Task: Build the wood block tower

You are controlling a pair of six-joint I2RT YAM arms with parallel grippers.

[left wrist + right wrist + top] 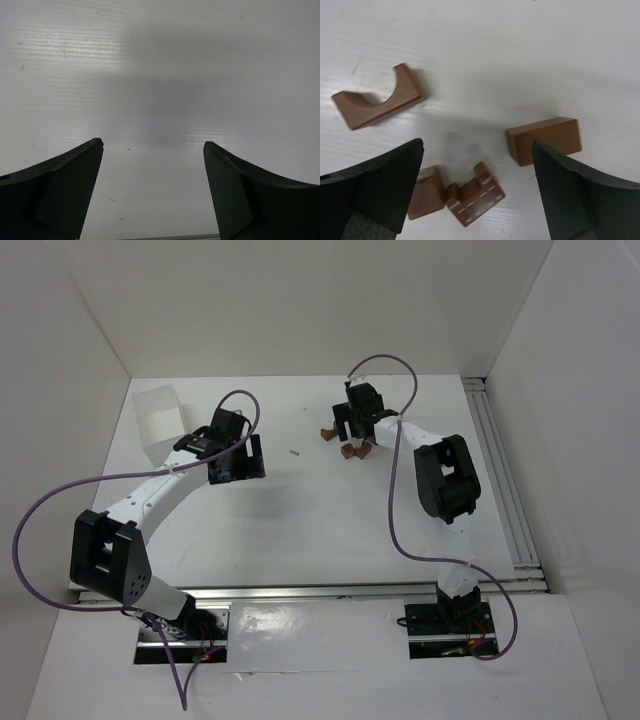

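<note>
Several reddish-brown wood blocks lie loose and flat on the white table under my right gripper (477,145), which is open and empty just above them. In the right wrist view there is an arch-shaped block (377,100) at far left, a rectangular block (545,140) by the right finger, a notched block with white marks (475,197) between the fingers, and a small block (426,192) touching it. In the top view the blocks (350,450) sit at the back centre beside the right gripper (350,435). No stack shows. My left gripper (152,142) is open over bare table, also seen from above (240,462).
A white plastic tray (160,420) stands at the back left, next to the left arm. A tiny dark speck (294,452) lies between the two grippers. White walls close in the table on three sides. A metal rail (505,480) runs along the right edge.
</note>
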